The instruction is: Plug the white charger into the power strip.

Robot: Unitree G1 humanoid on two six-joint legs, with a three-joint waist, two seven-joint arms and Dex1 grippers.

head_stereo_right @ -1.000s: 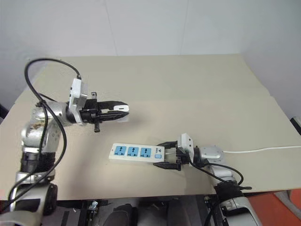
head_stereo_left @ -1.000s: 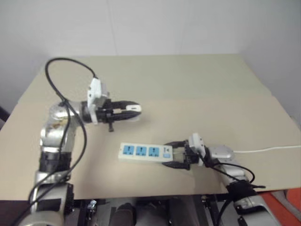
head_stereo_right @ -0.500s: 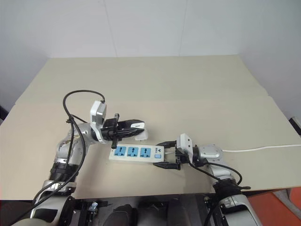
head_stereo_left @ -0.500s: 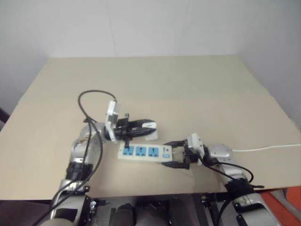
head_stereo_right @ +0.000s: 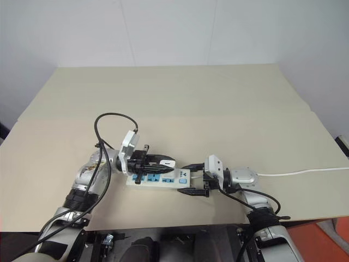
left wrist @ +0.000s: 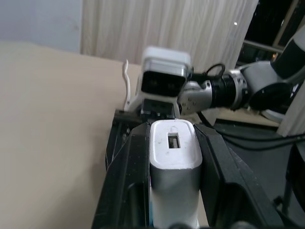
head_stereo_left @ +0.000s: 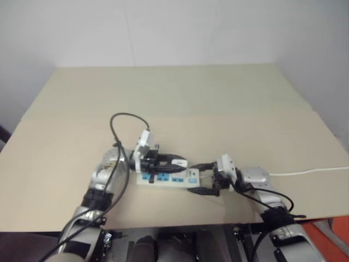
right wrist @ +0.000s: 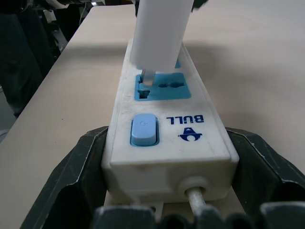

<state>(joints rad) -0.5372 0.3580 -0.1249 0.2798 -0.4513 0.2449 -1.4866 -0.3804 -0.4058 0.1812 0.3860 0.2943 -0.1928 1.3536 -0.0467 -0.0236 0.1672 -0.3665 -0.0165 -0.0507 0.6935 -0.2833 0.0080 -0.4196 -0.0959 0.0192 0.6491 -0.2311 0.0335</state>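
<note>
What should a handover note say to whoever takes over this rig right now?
Left claw: shut on the white charger, held above the power strip.
Right claw: fingers astride the strip's switch end, steadying it on the table.
Done: charger picked up, a prong at the slot of the socket next to the blue switch.
Left: press it fully in, then release both.

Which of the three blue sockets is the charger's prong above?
The socket nearest the blue switch, at the strip's cord end. The white charger stands over it, prong tip just above its slot; the other two lie beyond.
</note>
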